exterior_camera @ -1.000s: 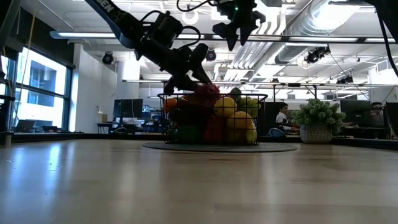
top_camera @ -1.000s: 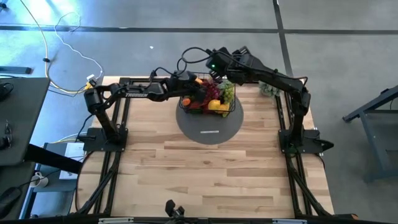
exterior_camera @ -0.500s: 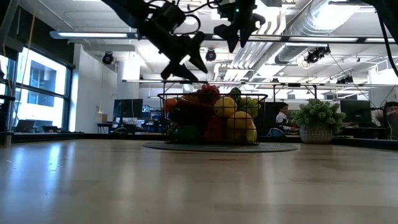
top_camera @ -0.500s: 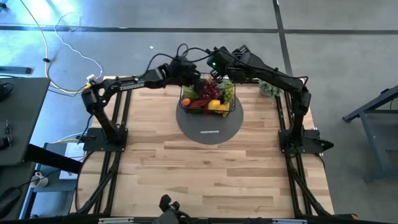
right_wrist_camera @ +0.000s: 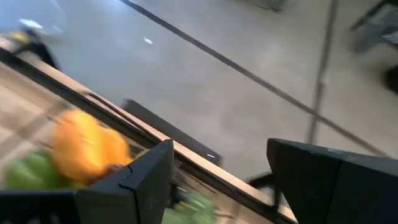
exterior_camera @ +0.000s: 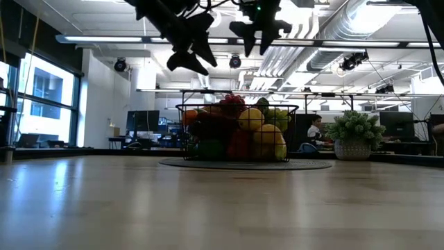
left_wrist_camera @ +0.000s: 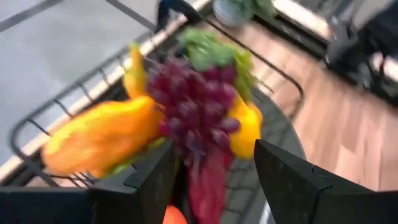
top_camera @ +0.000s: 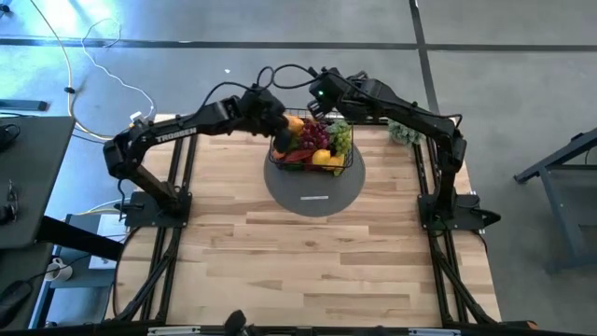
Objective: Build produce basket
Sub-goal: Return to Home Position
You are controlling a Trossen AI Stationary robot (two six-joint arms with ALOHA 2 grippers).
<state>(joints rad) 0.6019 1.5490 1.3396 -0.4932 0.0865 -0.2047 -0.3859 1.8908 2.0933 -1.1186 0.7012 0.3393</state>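
Note:
The black wire basket [top_camera: 351,164] stands on a flat grey round disc [top_camera: 313,198] at the table's far middle. It is heaped with produce: purple grapes [left_wrist_camera: 194,106], an orange fruit [left_wrist_camera: 99,138], a lemon [exterior_camera: 251,119], green grapes [top_camera: 341,138]. My left gripper [exterior_camera: 191,55] hangs open above the basket's left end, slanting down at it, nothing between its fingers. My right gripper [exterior_camera: 258,29] hangs open higher up, over the basket's far side, also with nothing in it.
A bushy grey-green plant [top_camera: 402,133] in a pot stands at the table's far right corner, right of the basket. The bare wooden tabletop [top_camera: 308,261] stretches from the disc to the near edge. Behind the table in the low view sits a person [exterior_camera: 316,132].
My left gripper has risen from the top of the produce at the basket's left end, going up and a little toward the table's left, and now hangs clear above the rim. My right gripper has turned slightly in place. The produce in the basket has stayed put.

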